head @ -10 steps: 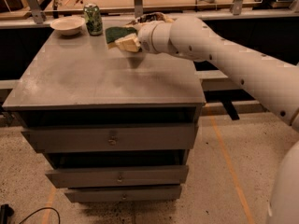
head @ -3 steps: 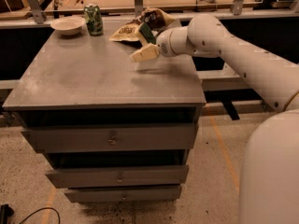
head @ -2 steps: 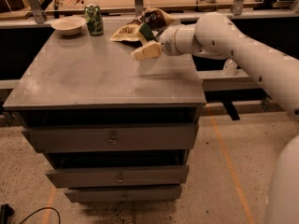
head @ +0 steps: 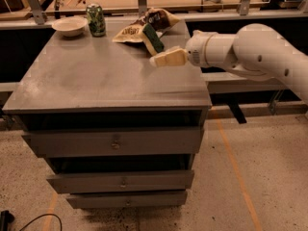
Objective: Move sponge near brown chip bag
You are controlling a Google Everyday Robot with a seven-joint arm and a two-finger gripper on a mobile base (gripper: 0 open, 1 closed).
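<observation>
Camera view, single frame. Sponge (head: 153, 38) sits tilted on edge with its green face showing, leaning on the front-right side of the bag (head: 131, 32) and touching it, as far as I can judge. The bag lies crumpled at the back of the counter (head: 96, 81). Judgement: the goal relation looks met as things lie. The sponge tilts because the bag props it up, rather than the counter carrying it flat.

Tool (head: 167, 58) hovers just front-right of the bag, beside the sponge's lower end, low over the counter and pointing left. It appears to carry nothing. Wide or narrow: cannot tell — it reads as one pale wedge from this angle. Arm (head: 250, 52) comes in from the right of the bag, roughly level, which suits a sideways reach across the counter edge.

Can (head: 96, 19) stands upright left of the bag, apart from it. Bowl (head: 70, 25) sits further left again.

Hidden or unclear:
- The contact line between sponge and bag is in shade.
- Whether the tool touches the sponge's lower corner cannot be settled.
- The sponge covers part of the bag's right side.
- The arm is cut off at the right frame edge — base not in view.
- The bag's print is unreadable.
</observation>
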